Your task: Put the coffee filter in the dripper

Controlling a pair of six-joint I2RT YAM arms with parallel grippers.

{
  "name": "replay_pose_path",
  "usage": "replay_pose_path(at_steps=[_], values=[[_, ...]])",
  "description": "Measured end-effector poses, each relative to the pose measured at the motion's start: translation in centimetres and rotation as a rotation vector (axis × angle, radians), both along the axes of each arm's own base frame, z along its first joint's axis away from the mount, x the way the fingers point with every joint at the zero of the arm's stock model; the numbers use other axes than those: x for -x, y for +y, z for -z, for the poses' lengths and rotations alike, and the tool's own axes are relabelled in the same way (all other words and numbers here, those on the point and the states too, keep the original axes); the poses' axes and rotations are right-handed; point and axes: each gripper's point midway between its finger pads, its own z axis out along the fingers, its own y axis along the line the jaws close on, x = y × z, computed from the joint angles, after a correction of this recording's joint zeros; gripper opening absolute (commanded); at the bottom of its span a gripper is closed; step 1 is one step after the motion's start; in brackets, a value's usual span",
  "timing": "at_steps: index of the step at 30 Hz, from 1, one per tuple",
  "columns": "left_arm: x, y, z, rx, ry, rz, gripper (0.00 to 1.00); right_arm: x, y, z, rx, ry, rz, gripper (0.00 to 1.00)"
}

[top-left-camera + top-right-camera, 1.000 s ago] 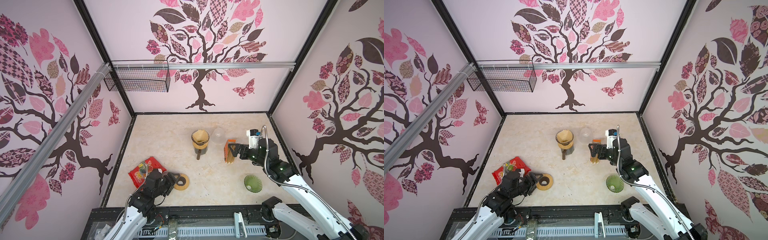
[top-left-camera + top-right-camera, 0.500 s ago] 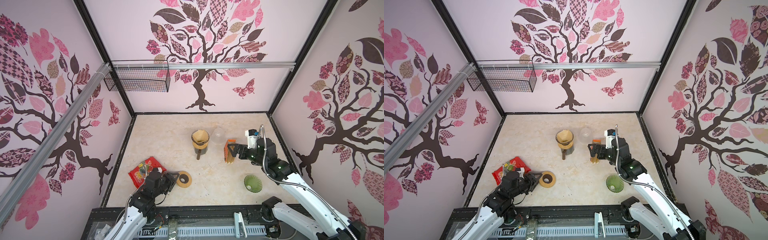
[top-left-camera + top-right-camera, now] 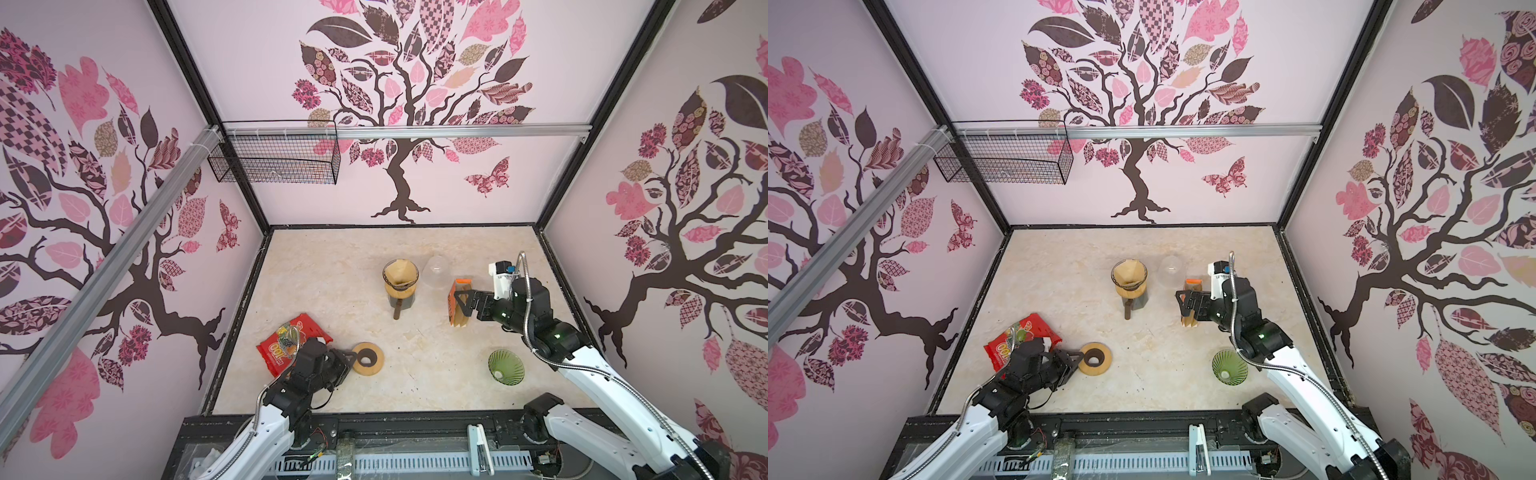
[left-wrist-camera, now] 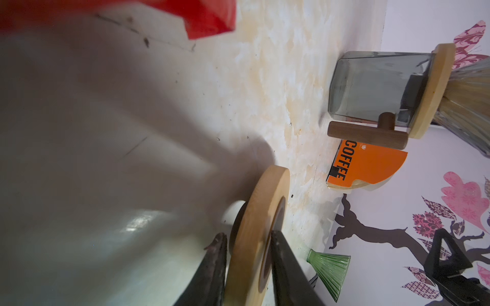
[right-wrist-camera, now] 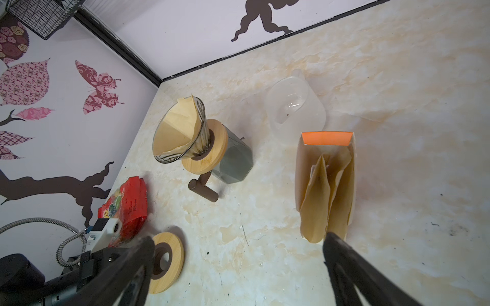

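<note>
- The left claw (image 4: 248, 238) has drawn its jaws in since the earlier frame. They now straddle the rim of the wooden ring (image 3: 370, 369). One finger is against the wood and the other just beside it, so it cannot be told whether the grip is complete.
- The right claw (image 3: 459, 305) has edged slightly toward the middle of the table (image 3: 436, 257). It hangs spread wide just above the orange box (image 5: 325, 138) and holds nothing.
- The paper filters (image 5: 318, 198) stand upright in that box, untouched.
- One filter already sits in the glass dripper (image 5: 202, 132) on the grey jug (image 5: 236, 164).
- The green dripper (image 3: 505, 366) sits empty near the right arm, apart from the box.
- Judgement: the left arm is securing the ring, probably as a seat for the green dripper. The filter pick itself has not begun.
- Risk: the filters are packed close together, so several may come out at once.
</note>
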Motion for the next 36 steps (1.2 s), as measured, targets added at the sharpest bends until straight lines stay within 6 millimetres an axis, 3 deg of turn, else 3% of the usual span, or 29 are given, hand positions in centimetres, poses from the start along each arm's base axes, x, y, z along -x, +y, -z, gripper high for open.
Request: replay_pose_path(at_steps=[5, 10, 19, 29, 36], values=[[-0.7, -0.4, -0.7, 0.012, -0.042, 0.013, 0.15, 0.0, 0.0, 0.0, -0.001, 0.0, -0.002, 1.0], [-1.4, -1.0, -1.6, 0.041, -0.09, 0.021, 0.0, 0.1, 0.2, -0.1, -0.009, 0.001, -0.014, 1.0], [-2.2, -2.4, -2.7, 0.104, -0.127, 0.062, 0.0, 0.0, 1.3, 0.5, -0.032, 0.029, -0.056, 1.0], [-2.6, -5.6, -8.9, 0.27, -0.312, 0.187, 0.0, 0.6, 3.8, 2.3, -0.092, 0.131, -0.183, 1.0], [-3.9, -7.3, -13.8, 0.387, -0.417, 0.21, 0.0, 1.5, 6.4, 2.2, -0.183, 0.176, -0.317, 0.99]])
